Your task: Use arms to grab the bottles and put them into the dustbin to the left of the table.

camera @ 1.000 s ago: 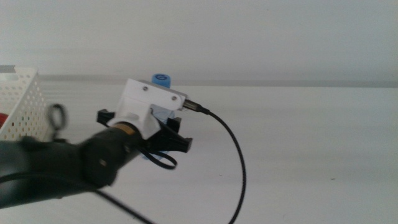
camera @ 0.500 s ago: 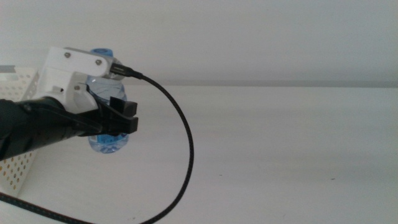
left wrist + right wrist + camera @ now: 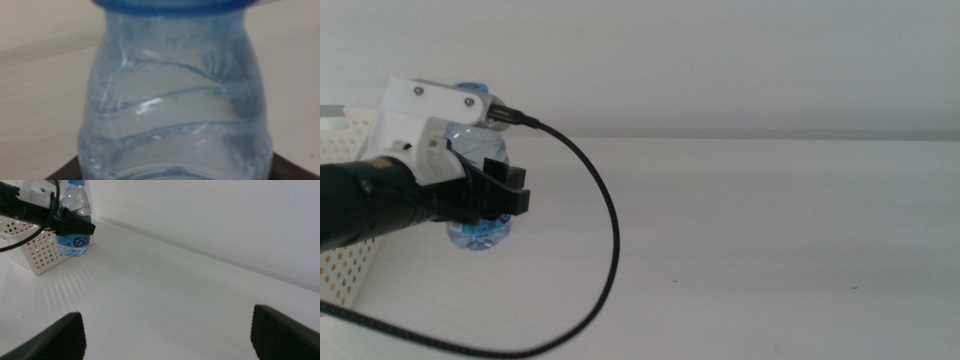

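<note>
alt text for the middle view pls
The left pincer, reaching in from the left, holds a clear water bottle in the air beside a white perforated basket. A black cable loops over the white table.

Left tool [image 3: 505, 190] enters from 9 o'clock, its dark jaws closed around a clear water bottle [image 3: 480, 232] held upright and clear of the desk [image 3: 770, 240]. The bottle's base with blue label shows below the jaws; its upper part is partly hidden behind the white housing [image 3: 425, 125]. A black cable [image 3: 610, 230] loops from the housing toward 6 o'clock. The white perforated dustbin [image 3: 345, 265] stands at 8 o'clock, behind the arm.
</note>
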`<action>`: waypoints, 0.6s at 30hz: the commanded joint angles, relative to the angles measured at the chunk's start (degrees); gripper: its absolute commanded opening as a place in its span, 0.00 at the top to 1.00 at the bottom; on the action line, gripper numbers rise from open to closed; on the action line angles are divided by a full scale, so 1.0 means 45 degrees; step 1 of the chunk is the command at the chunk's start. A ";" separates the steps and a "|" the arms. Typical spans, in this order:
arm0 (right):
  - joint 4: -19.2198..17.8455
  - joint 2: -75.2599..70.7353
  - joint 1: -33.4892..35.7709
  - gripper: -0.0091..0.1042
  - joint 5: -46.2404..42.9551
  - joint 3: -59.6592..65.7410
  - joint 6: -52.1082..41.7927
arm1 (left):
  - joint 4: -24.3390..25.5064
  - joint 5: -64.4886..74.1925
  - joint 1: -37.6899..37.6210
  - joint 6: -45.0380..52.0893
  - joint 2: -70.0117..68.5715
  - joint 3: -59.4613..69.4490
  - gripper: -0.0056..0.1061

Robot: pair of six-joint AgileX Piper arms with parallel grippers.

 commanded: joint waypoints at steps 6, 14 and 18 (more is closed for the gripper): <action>-0.0113 -0.0012 -0.0020 0.15 -0.0067 0.0040 -0.0004 | 0.8860 0.2590 0.0039 -0.9497 -0.0208 -0.1444 0.97; -0.0113 -0.0012 -0.0020 0.15 -0.0067 0.0040 -0.0004 | 0.9216 0.7326 0.1447 -0.8145 -0.0158 -0.4620 0.97; -0.0113 -0.0012 -0.0020 0.15 -0.0067 0.0040 -0.0004 | 0.8085 0.8808 0.2620 -0.6122 0.0222 -0.5998 0.97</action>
